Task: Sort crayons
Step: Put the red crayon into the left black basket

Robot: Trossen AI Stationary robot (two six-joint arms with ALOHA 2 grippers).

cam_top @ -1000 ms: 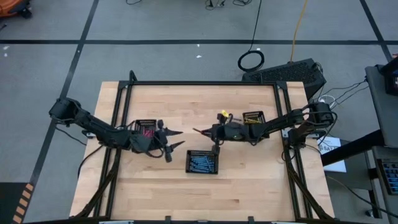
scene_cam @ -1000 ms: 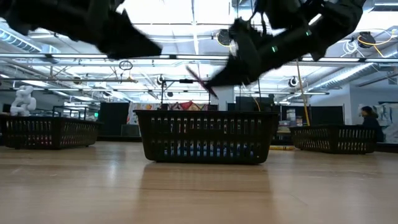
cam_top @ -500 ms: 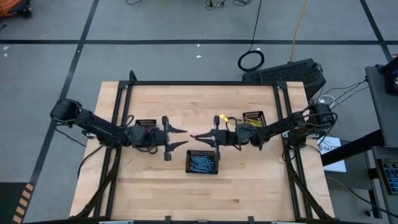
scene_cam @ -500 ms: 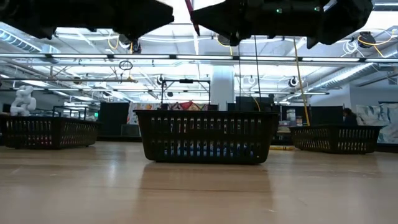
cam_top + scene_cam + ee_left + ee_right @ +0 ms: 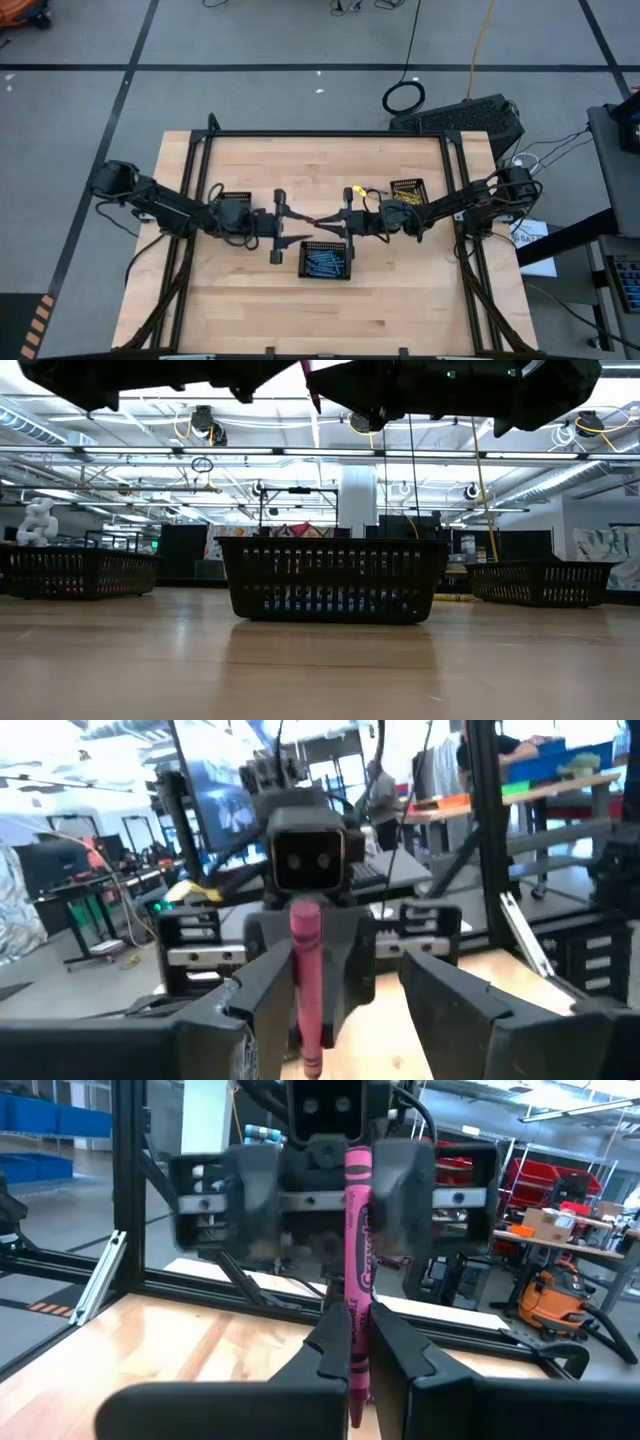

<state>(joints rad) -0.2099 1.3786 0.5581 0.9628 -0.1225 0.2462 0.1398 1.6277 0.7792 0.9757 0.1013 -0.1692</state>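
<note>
My right gripper [image 5: 338, 220] is shut on a pink crayon [image 5: 358, 1250] above the table's middle, over the far edge of the centre tray [image 5: 325, 262] of blue crayons. My left gripper [image 5: 303, 224] faces it, level and open. Its fingers [image 5: 255, 1010] stand on either side of the crayon's free end [image 5: 304, 950]; I cannot tell whether one of them touches it. A tray with red-pink crayons [image 5: 235, 199] sits at the left and a tray with yellow ones [image 5: 407, 188] at the right. My right gripper pinches the pink crayon's lower part [image 5: 356, 1342] between its two fingers. The fingers come level from the table's right and pinch across the crayon. The crayon stands about upright at the fingertips, lifted clear of table and trays.
A dark frame [image 5: 325, 133] runs around the wooden table [image 5: 400, 310]. In the low view the centre tray [image 5: 330, 580] stands under both grippers, with the other trays [image 5: 80, 572] [image 5: 540, 582] far off to either side. Bare wood lies at the near edge.
Both grippers have risen and tipped from slanting down to level, facing each other. My left gripper has gone toward the table's right until its open fingers flank the crayon's free end. My right gripper has kept the crayon, now standing about upright.
</note>
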